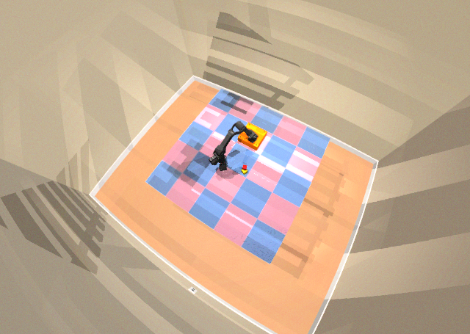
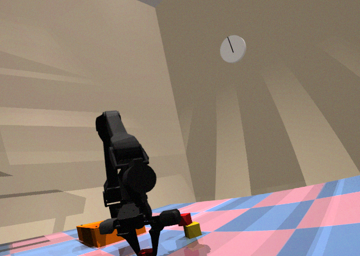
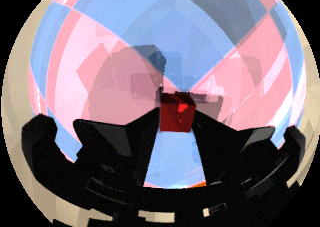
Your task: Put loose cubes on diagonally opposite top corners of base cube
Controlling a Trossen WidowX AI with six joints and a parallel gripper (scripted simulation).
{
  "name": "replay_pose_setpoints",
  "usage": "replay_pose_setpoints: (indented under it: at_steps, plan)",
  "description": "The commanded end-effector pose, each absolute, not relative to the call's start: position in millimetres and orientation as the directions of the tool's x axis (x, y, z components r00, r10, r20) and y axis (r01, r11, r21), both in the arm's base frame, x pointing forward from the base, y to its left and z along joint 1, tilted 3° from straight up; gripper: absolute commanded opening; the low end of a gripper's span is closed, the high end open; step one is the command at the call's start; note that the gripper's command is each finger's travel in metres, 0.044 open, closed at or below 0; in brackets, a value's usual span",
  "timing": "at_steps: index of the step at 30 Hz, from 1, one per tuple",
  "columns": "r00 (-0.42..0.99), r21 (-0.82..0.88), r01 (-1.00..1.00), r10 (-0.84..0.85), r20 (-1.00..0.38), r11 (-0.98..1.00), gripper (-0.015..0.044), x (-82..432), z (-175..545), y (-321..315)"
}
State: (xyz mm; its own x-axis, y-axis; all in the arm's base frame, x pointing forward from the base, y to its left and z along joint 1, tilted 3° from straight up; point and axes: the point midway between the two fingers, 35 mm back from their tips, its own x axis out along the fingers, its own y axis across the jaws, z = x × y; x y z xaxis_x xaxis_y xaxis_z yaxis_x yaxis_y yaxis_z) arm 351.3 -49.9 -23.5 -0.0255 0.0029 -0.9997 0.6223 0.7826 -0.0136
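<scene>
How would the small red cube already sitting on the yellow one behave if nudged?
The small red cube would probably slide or tip rather than roll, given its flat faces. It sits off-centre, jutting past one side of the yellow cube, so an outward push might topple it. Its sharp, straight edges suggest something stiff.

Red cube (image 2: 146,251) cut off by bottom edge.
</scene>
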Motion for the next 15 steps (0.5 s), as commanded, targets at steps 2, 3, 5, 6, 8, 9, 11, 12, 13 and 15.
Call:
replay_pose_setpoints:
  at_steps: [2,3,5,6,8,9,11,12,13,15]
  plan:
    - [-0.031,-0.021,0.624,-0.001,-1.0,0.781,0.0105,350.0,-25.3,-50.6]
    - [-0.031,-0.021,0.624,-0.001,-1.0,0.781,0.0105,350.3,-23.8,-50.6]
    - [-0.031,-0.02,0.624,-0.001,-1.0,0.781,0.0105,351.5,-18.4,-50.7]
    - [-0.031,-0.02,0.624,-0.001,-1.0,0.781,0.0105,352.1,-15.4,-50.7]
    - [-0.031,-0.02,0.624,-0.001,-1.0,0.781,0.0105,353.2,-9.3,-50.8]
    - [-0.031,-0.02,0.624,-0.001,-1.0,0.781,0.0105,353.7,-6.3,-50.8]
    - [-0.031,-0.02,0.624,-0.001,-1.0,0.781,0.0105,354.6,-0.1,-50.8]
    - [-0.031,-0.02,0.624,-0.001,-1.0,0.781,0.0105,355.1,2.9,-50.8]
    - [-0.031,-0.02,0.624,-0.001,-1.0,0.781,0.0105,355.4,6.0,-50.8]
    - [-0.031,-0.02,0.624,-0.001,-1.0,0.781,0.0105,356.1,12.2,-50.8]
